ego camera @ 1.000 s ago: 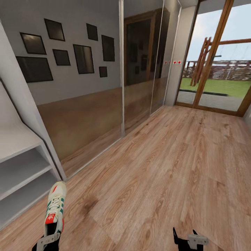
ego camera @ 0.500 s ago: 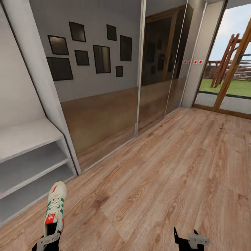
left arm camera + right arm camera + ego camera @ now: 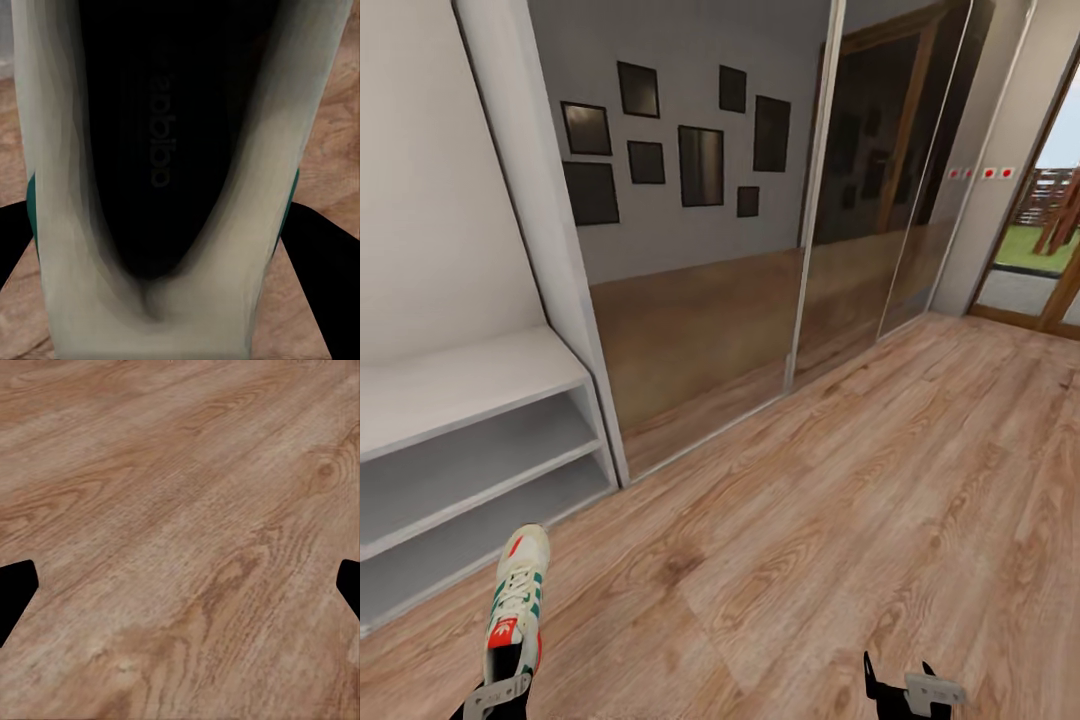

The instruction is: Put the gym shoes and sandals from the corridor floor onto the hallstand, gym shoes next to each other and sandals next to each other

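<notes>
One gym shoe (image 3: 517, 600), white with green stripes and a red-orange tongue patch, hangs toe-forward at the bottom left of the head view, with my left gripper (image 3: 493, 694) shut on its heel end. The left wrist view looks into the shoe's dark opening (image 3: 161, 150), a black finger (image 3: 322, 262) on either side. My right gripper (image 3: 901, 682) stands open and empty above the wood-plank corridor floor (image 3: 840, 500). The pale-grey hallstand (image 3: 460, 385), with its bench top and two shelf slots, stands at the left, just beyond the shoe. The other gym shoe and the sandals are out of view.
Mirrored sliding wardrobe doors (image 3: 760, 260) line the wall right of the hallstand's tall white side panel (image 3: 545, 250). A glazed door (image 3: 1050, 240) to the outside is at the far right. Bare floor (image 3: 180, 510) lies under the right gripper.
The whole head view has shifted right as the camera turned left, bringing more of the hallstand into view. The shoe stays in my left gripper; the right gripper is unchanged.
</notes>
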Tool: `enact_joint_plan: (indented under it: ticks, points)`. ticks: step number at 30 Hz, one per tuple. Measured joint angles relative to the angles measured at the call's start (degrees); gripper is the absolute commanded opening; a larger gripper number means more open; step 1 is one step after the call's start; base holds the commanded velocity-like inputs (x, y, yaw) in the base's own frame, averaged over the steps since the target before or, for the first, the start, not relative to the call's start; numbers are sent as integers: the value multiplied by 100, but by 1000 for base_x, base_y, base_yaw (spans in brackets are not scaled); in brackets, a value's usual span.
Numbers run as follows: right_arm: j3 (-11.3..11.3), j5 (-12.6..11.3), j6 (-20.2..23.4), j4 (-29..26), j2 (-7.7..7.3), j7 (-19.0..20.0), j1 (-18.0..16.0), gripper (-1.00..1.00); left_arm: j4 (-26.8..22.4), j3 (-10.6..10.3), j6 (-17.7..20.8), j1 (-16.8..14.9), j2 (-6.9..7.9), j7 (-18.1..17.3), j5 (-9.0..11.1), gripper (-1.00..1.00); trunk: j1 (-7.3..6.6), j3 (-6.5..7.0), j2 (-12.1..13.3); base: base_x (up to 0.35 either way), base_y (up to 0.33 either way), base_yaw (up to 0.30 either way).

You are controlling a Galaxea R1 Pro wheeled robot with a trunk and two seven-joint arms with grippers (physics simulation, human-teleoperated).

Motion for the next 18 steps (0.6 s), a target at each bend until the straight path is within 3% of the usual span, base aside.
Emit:
enact_joint_plan:
  ticks: [18]
  points:
    - [-3, -6, 2, -21, 0, -32, -1, 100, -3, 6, 0, 5, 0, 0, 0, -100, 0, -57, 0, 0, 0, 263]
